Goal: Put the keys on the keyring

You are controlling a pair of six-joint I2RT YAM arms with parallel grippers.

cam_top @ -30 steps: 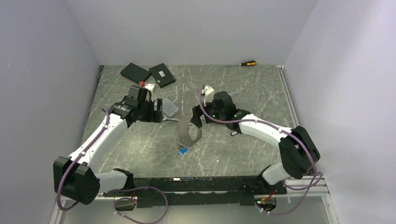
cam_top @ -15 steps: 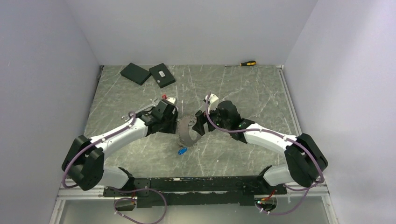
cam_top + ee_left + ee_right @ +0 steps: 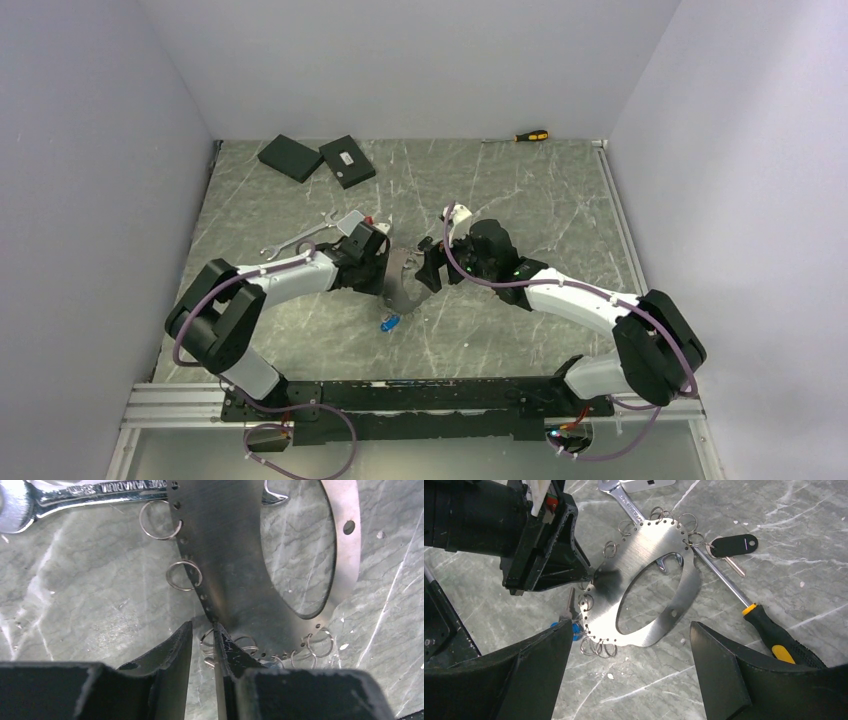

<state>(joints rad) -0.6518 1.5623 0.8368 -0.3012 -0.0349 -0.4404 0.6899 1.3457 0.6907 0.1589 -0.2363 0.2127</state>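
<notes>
Keyring: flat oval hoop of brushed grey steel (image 3: 644, 540), with one large oval opening and a row of small holes drilled along the rim. Thin wire split rings (image 3: 168, 576) hang from several holes. It sits mid-table (image 3: 774, 510), roughly halfway between the near and far edges. Black plastic-headed key (image 3: 734, 545) lies just beside one rim. Blue-headed key (image 3: 566, 630) lies at the opposite rim, toward the near edge.

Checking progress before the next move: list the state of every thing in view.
keyring: lying over the wrench.
left gripper: nearly closed at keyring's edge, grip unclear.
right gripper: open, empty, above keyring.
black key: lying at keyring's rim.
blue key: on table by rim, attachment unclear.
wrench: lying, partly under keyring.
screwdriver: lying on table.
</notes>
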